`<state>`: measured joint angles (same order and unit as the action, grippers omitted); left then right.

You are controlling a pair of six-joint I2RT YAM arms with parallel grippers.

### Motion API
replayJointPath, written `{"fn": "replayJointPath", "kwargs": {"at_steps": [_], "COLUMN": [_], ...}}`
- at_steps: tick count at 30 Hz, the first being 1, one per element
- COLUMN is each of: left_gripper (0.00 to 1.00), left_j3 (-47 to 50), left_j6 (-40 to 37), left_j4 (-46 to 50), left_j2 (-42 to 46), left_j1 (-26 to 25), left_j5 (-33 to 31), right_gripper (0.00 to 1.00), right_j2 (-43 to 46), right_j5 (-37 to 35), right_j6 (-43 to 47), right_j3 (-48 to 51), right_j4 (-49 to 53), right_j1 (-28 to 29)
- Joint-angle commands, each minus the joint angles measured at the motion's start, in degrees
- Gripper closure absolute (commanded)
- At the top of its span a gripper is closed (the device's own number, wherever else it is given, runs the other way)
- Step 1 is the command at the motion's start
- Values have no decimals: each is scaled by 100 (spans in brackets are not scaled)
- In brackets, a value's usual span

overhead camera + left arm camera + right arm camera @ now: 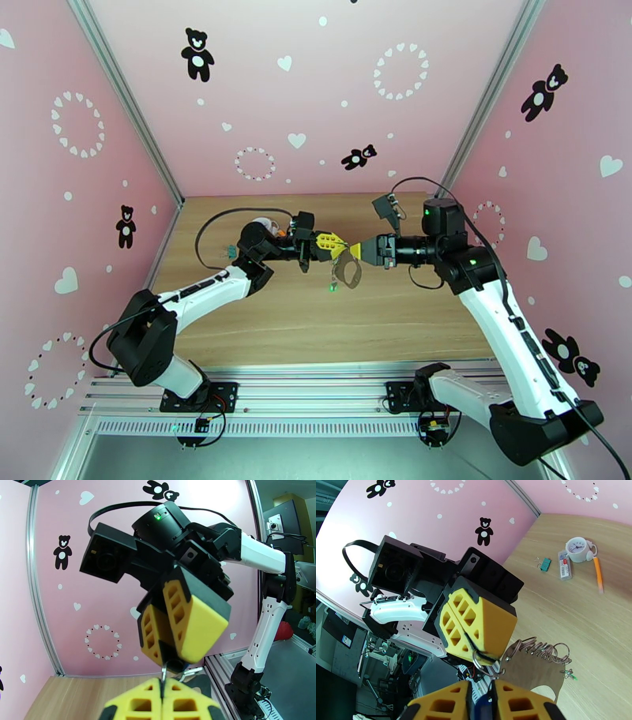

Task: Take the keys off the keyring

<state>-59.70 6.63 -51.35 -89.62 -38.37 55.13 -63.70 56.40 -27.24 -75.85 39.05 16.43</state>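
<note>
Item: keyring (347, 272), light brown strap loop with a run of thin metal rings along one side, held in the air over the middle of the bench (316, 331), hanging below the point where the two grippers meet tip to tip. Left gripper (340, 245): reaches in from the left, yellow pads closed together, clamping the top of the keyring; in the right wrist view a strap end and a metal ring sit at its fingertips. Right gripper (357, 251): reaches in from the right, pads drawn close on either side of the blue key (485, 705), whose blue tag sits between them, just beside the ring held by the left gripper. Green key (332, 287): hangs free at the low end of the keyring, green tag lowest, clear of the bench. Strap: slack, its loop drooping below the rings. Other items, lying on the bench toward its far left corner, well apart from the keyring: white clock (576, 547); small clear plastic case with a red-and-white label (564, 565) just beside it; teal binder clip next to that; orange pen (598, 574) on the clock's other side.
</note>
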Motion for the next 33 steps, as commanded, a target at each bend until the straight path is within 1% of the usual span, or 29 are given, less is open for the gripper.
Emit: {"fn": "replayJointPath", "kwargs": {"at_steps": [1, 10, 13, 19, 23, 27, 29, 30, 31, 33], "left_gripper": [100, 100, 100, 100, 100, 100, 100, 95, 83, 78], "left_j3": [11, 24, 2, 72, 284, 526, 738, 846, 956, 1147], "left_j6": [-127, -289, -353, -673, -840, -1353, -1416, -1375, -1299, -1257], "left_j4": [39, 196, 453, 847, 927, 1368, 1285, 1196, 1107, 1108], "left_j2": [206, 286, 308, 470, 670, 927, 1049, 1106, 1176, 1348], "left_j1": [24, 12, -4, -65, -132, -421, -524, -546, -563, -607], "left_j5": [-64, -110, -108, -301, -642, -1287, -1622, -1719, -1789, -1899], "right_gripper": [83, 94, 98, 100, 100, 100, 100, 100, 100, 100], "right_j2": [-16, -111, -128, -135, -193, -243, -318, -351, -402, -497], "right_j5": [-50, -156, -190, -305, -622, -916, -1103, -1188, -1273, -1358], "right_j6": [70, 110, 110, 167, 427, 576, 686, 718, 745, 847], "right_j3": [-179, -311, -305, -446, -736, -955, -1099, -1180, -1254, -1372], "right_j4": [158, 239, 261, 371, 752, 903, 1034, 1090, 1146, 1232], "right_j1": [-8, -1, 25, 70, 173, 421, 537, 588, 643, 765]}}
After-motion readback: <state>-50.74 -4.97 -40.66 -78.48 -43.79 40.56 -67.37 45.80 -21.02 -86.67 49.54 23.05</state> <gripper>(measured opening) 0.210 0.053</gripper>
